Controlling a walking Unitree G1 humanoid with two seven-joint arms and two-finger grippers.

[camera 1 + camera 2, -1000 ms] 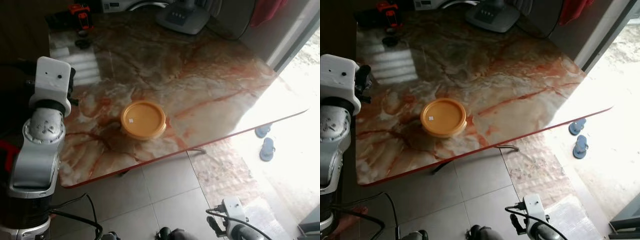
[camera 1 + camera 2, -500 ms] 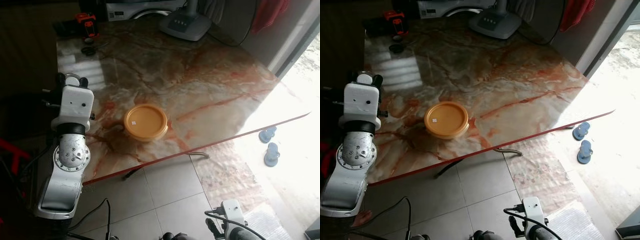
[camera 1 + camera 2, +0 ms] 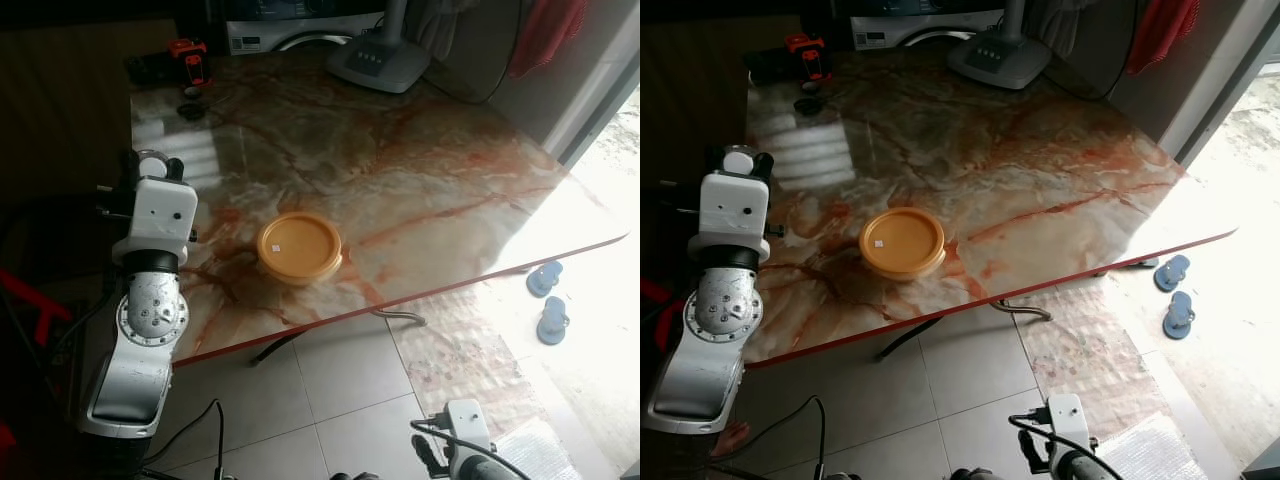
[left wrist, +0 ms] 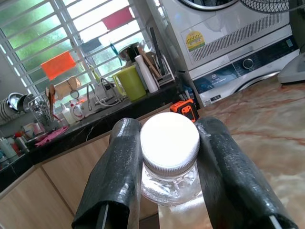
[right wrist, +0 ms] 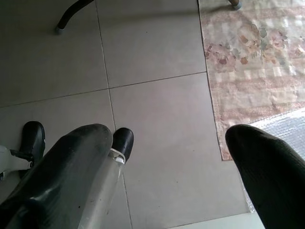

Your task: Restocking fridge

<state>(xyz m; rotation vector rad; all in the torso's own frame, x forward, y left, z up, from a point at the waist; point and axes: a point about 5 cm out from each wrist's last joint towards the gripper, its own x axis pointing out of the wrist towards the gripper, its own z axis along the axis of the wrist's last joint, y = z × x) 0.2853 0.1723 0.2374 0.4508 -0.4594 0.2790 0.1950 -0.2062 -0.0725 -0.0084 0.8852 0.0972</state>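
Observation:
My left gripper (image 4: 167, 131) is shut on a clear plastic bottle (image 4: 170, 183) with a white screw cap, one black finger (image 4: 119, 171) on each side of its neck. In the eye views the left arm stands at the table's left edge, with the bottle's cap (image 3: 152, 161) showing above the white wrist block. A round yellow lidded container (image 3: 299, 247) sits on the marble table (image 3: 420, 180) near its front edge, to the right of that arm. My right gripper (image 5: 167, 138) hangs open low over the floor tiles, with nothing between its fingers.
A grey fan base (image 3: 378, 62) stands at the table's far end, a red-and-black tool (image 3: 188, 55) at its far left corner. A washing machine (image 3: 290, 33) is behind. A patterned rug (image 3: 460, 350) and blue slippers (image 3: 548, 300) lie on the floor at right.
The whole picture has shifted, so the camera has moved and more of the table's far end shows. My left arm has moved slightly higher and further from the camera, still holding the bottle.

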